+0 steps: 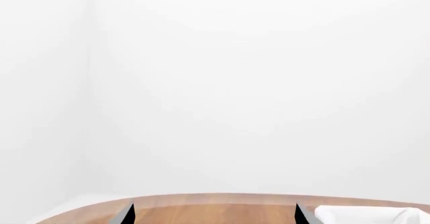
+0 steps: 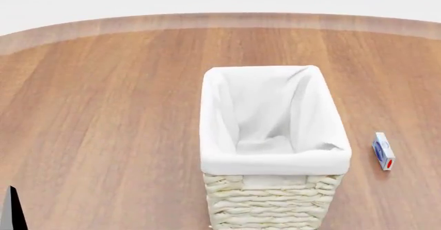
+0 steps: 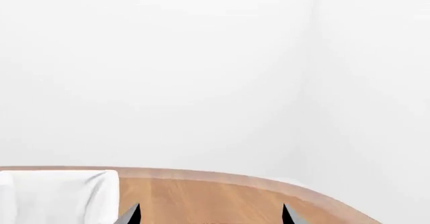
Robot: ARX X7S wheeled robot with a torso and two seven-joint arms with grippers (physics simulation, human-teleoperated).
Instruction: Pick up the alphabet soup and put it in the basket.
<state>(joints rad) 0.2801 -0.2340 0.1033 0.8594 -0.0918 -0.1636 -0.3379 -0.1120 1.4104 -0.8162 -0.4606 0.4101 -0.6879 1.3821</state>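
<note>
The basket point(image 2: 274, 152) stands upright mid-worktop point(image 2: 103, 111) before you, cream wicker, white-lined, long axis running away from you, while both end effectors point(image 1: 215, 215) point(image 3: 209, 215) show fingertips spread apart, empty.

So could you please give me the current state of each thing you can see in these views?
basket: upright on the table, open at the top, nothing visible inside its white lining.
small box: lying on the table to the basket's right, apart from it.
left hand: open, nothing between its fingertips.
right hand: open, nothing between its fingertips.
soup can: not in view.
</note>
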